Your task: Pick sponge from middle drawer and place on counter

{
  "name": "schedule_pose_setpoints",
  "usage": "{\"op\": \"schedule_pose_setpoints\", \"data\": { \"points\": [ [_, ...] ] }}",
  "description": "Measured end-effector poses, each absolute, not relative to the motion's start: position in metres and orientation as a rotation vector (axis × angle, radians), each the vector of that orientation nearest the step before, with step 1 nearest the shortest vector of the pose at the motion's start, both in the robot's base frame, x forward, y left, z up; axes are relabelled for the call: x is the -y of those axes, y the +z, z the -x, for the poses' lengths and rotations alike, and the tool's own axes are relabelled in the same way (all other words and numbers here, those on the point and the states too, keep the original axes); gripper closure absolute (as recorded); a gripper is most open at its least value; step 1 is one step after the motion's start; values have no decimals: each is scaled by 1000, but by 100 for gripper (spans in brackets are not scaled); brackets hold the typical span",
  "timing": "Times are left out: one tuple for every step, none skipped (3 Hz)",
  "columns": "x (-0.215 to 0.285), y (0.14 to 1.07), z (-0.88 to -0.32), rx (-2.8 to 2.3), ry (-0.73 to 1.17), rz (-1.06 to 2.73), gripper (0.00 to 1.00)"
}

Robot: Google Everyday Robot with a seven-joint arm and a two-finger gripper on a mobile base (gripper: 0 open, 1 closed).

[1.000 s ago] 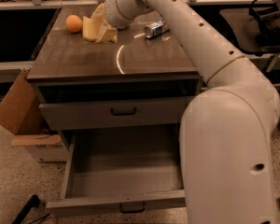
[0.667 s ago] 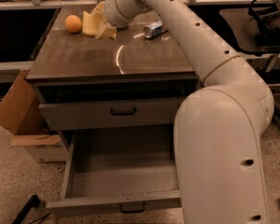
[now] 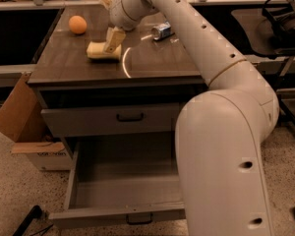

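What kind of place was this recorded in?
Probably a lab or office test area: a drawer cabinet on speckled floor, a cardboard box beside it. The gripper is over the sponge on the counter.

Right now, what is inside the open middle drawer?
Only bare floor shows in the middle drawer; its right end is covered by the arm. The sponge lies on the counter, the gripper right over it.

Workshop-like room: speckled floor (image 3: 10, 191), cardboard box (image 3: 14, 116), pincer (image 3: 113, 41) over the counter (image 3: 160, 58).
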State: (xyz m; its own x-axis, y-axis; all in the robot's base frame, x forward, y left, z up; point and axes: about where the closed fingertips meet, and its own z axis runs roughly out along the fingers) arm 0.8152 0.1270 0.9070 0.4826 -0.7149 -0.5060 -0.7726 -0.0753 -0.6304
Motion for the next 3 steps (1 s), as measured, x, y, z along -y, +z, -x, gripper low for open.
{"op": "schedule_pose_setpoints", "data": {
  "points": [
    [-119,907,-813,-1282,76,1805,0],
    [-94,921,-803,-1324,26,1767,0],
    [-64,939,-782,-1371,-44,1708,0]
  ]
}}
